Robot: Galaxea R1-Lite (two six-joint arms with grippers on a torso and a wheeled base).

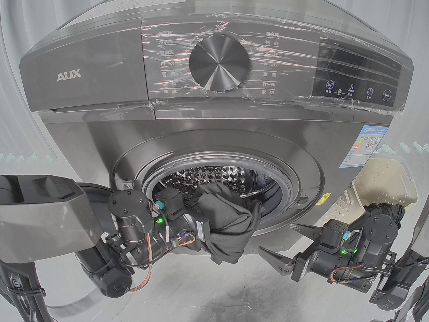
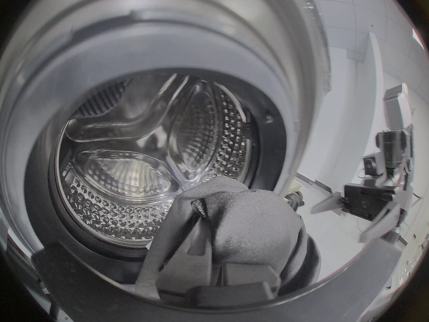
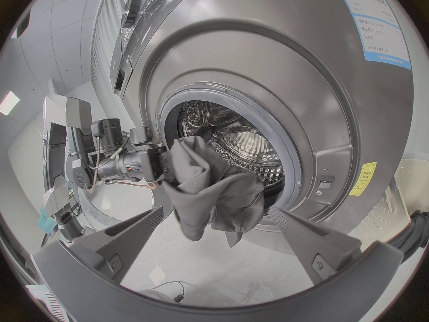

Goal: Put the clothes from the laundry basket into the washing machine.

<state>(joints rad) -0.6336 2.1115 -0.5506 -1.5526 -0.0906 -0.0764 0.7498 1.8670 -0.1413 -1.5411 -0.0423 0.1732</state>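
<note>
The left gripper (image 2: 225,264) clutches a dark garment (image 1: 228,220) draped over the washing machine's (image 1: 268,126) door rim, not yet dropped inside; the right gripper (image 1: 277,238) gapes wide, empty.

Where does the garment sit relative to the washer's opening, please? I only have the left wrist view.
Observer: In the head view the dark garment is at the opening's lower rim, its lower folds hanging outside the washing machine.
Operator: Thank you. Where is the laundry basket?
Observer: The cream laundry basket stands beside the machine, on the robot's right.
Operator: How does the right gripper stand to it?
Observer: The right gripper, open and empty, is low before the machine, between garment and basket.
</note>
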